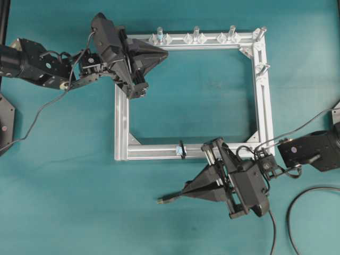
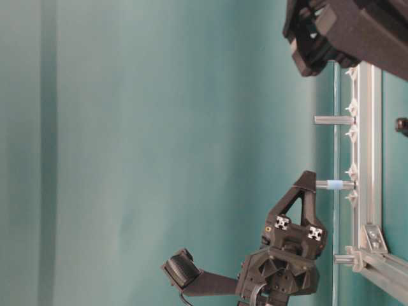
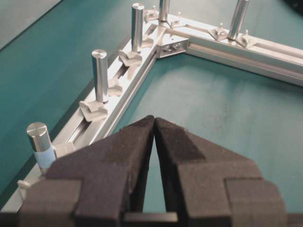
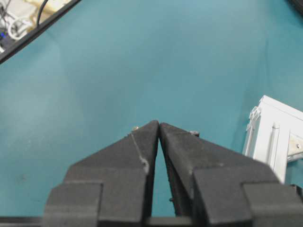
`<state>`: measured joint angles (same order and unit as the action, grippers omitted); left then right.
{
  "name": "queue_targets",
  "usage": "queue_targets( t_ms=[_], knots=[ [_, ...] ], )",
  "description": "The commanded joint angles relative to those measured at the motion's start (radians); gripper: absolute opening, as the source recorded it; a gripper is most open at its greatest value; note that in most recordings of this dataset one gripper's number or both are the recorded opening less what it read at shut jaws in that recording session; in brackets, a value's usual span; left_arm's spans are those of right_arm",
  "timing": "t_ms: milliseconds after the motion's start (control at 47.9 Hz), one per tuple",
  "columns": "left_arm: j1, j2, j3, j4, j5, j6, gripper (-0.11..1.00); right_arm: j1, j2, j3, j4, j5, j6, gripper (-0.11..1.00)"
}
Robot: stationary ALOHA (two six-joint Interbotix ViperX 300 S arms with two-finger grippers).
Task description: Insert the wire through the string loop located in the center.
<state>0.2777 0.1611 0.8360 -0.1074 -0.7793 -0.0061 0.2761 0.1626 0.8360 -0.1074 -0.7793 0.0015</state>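
**Overhead view: both grippers clenched, plug pointing left**

I see the right gripper [image 1: 183,195] below the frame's [image 1: 121,127] lower bar, fingers pressed together at the tips. The wire [image 1: 166,200] pokes out from under that tip, its plug end lying level and pointing left; I cannot tell whether it is gripped. The string loop [image 1: 181,150] sits on the lower bar, mid-length. My left gripper [image 1: 162,52] is clenched on nothing, over the frame's top-left corner.
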Motion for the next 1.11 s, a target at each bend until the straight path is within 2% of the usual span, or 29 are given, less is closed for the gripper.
queue_targets(
  t_ms=[0, 42, 125, 292, 647, 898, 961, 1086],
  knots=[
    [-0.002, -0.067, -0.020, 0.049, 0.048, 0.017, 0.15, 0.008, -0.015, -0.018, -0.005, -0.009, 0.002, 0.19],
    [0.000, -0.084, -0.021, 0.049, 0.091, 0.023, 0.12, 0.008, -0.015, -0.015, -0.003, -0.008, 0.006, 0.18],
    [0.000, -0.121, -0.025, 0.049, 0.192, 0.028, 0.00, 0.011, -0.015, -0.015, -0.003, -0.006, 0.025, 0.02],
    [-0.003, -0.190, -0.021, 0.049, 0.344, 0.026, 0.00, 0.011, -0.017, -0.017, -0.003, 0.018, 0.066, 0.01],
    [-0.005, -0.296, 0.023, 0.049, 0.411, 0.015, 0.00, 0.011, -0.017, -0.037, -0.005, 0.210, 0.069, 0.01],
    [-0.032, -0.354, 0.060, 0.049, 0.448, 0.015, 0.01, 0.012, -0.008, -0.044, -0.006, 0.236, 0.069, 0.01],
    [-0.037, -0.365, 0.067, 0.049, 0.454, 0.015, 0.07, 0.012, -0.005, -0.044, -0.005, 0.232, 0.069, 0.01],
    [-0.046, -0.383, 0.081, 0.049, 0.479, 0.017, 0.35, 0.012, -0.003, -0.048, -0.006, 0.229, 0.069, 0.01]
  ],
)
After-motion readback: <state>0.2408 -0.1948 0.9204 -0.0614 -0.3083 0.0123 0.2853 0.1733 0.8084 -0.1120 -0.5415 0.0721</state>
